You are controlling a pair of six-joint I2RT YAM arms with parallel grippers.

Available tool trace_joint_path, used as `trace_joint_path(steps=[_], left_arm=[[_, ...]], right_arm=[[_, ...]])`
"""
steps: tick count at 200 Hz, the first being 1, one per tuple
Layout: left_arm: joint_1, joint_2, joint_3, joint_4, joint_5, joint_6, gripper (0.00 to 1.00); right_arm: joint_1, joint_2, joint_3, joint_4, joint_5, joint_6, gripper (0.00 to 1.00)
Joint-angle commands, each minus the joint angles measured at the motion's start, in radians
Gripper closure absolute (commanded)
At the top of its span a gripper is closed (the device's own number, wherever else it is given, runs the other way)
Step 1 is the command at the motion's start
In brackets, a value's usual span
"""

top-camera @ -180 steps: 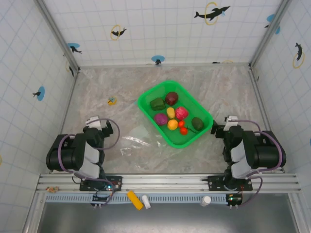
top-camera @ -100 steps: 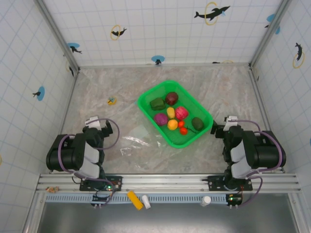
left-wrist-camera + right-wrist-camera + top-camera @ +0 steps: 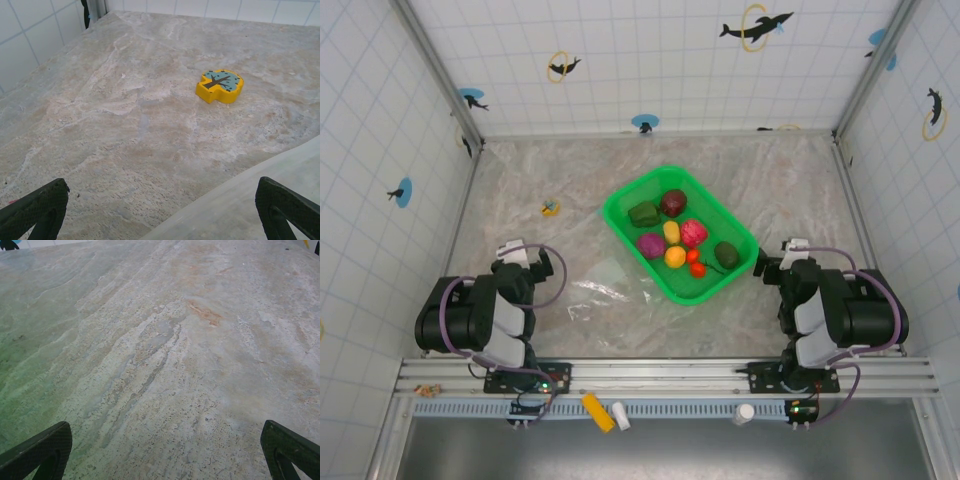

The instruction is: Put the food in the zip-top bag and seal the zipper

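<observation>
The food (image 3: pixel 675 238) is sitting in the green basket (image 3: pixel 616 213) near the middle of the table (image 3: pixel 800 180), isn't it?

Yes, all of it is resting there. The bag (image 3: pixel 603 287) is lying flat and apart from it, just off the basket's near-left corner, toward the table's near edge.

Is any writing showing?

A pale label (image 3: pixel 610 270) is showing on the bag, too small to read. The left wrist camera is giving more: the yellow trinket (image 3: pixel 219 86) is carrying a picture of a dark tree on blue. From above, that trinket (image 3: pixel 550 208) is looking like a mere speck toward the left edge.

And the grippers?

The left gripper (image 3: pixel 162 207) is hovering with its fingers (image 3: pixel 37 205) spread wide, and a pale edge of the bag (image 3: pixel 260 175) is lying under it. The right gripper (image 3: pixel 162 447) is also gaping, fingers (image 3: pixel 290 450) wide apart over bare table beside the basket's right corner.
</observation>
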Motion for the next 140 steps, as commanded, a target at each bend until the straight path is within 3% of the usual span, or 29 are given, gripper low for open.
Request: trace_joint_path(steps=[1, 41, 58, 75, 87, 95, 109, 123, 140], left_arm=[[-0.005, -0.008, -0.004, 0.005, -0.007, -0.008, 0.02], [-0.005, -0.010, -0.004, 0.005, -0.007, -0.008, 0.02], [-0.005, -0.011, -0.006, 0.011, -0.012, -0.008, 0.02], [-0.025, -0.042, -0.001, -0.014, -0.114, -0.020, 0.02], [-0.049, -0.102, 0.006, -0.073, -0.166, -0.007, 0.02], [-0.072, -0.152, 0.000, -0.098, -0.192, 0.013, 0.02], [-0.128, -0.243, -0.012, -0.112, -0.277, 0.056, 0.02], [-0.169, -0.353, -0.011, -0.107, -0.296, 0.072, 0.02], [-0.181, -0.479, 0.074, -0.224, -0.187, 0.031, 0.02]], right_arm=[[0.005, -0.007, 0.007, 0.019, 0.011, -0.002, 0.00], [0.003, -0.007, 0.005, 0.021, 0.010, 0.000, 0.00], [0.009, -0.015, -0.004, 0.034, 0.084, 0.021, 0.00], [0.026, -0.040, -0.015, 0.037, 0.238, 0.053, 0.00], [0.031, -0.077, -0.030, 0.042, 0.245, 0.048, 0.00], [0.071, -0.125, -0.026, -0.001, 0.400, 0.038, 0.00], [0.154, -0.254, 0.079, -0.311, 0.761, 0.106, 0.00], [0.167, -0.364, 0.162, -0.459, 0.824, 0.085, 0.00], [0.177, -0.523, 0.197, -0.521, 0.823, 0.074, 0.00]])
